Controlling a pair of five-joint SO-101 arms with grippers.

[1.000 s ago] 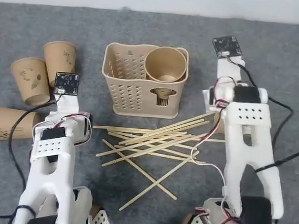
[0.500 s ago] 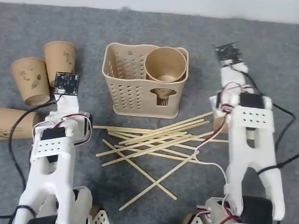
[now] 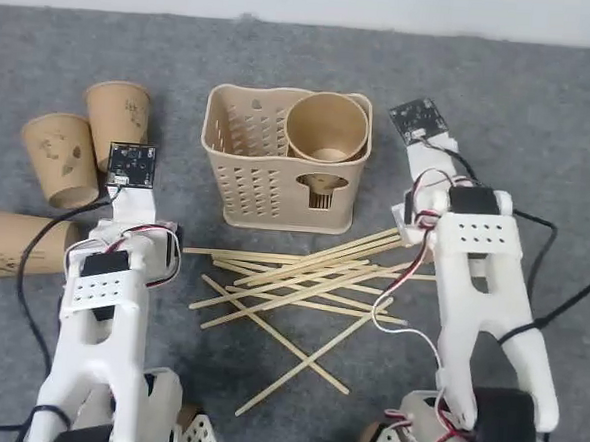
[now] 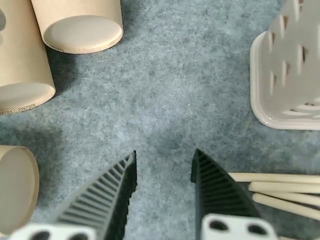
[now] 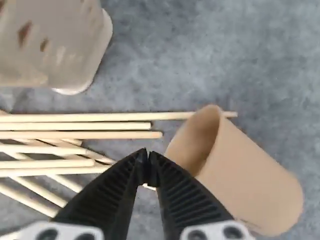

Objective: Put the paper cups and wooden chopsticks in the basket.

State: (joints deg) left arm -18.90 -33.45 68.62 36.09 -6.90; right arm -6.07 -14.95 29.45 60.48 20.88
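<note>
One paper cup (image 3: pixel 327 131) is seated upright in the basket (image 3: pixel 277 195), at the end nearer the right arm. Three more cups (image 3: pixel 60 157) rest on the counter (image 3: pixel 542 106), well apart from the basket on the left arm's side. The wooden chopsticks (image 3: pixel 301 282) are scattered just beside the basket, toward the arm bases. The left tool (image 4: pixel 165 154) is held with its jaws apart between the basket and those cups. The right tool (image 5: pixel 148 151) is held with its jaws together over the chopsticks, just beside a tipped cup (image 5: pixel 235 165).
</note>
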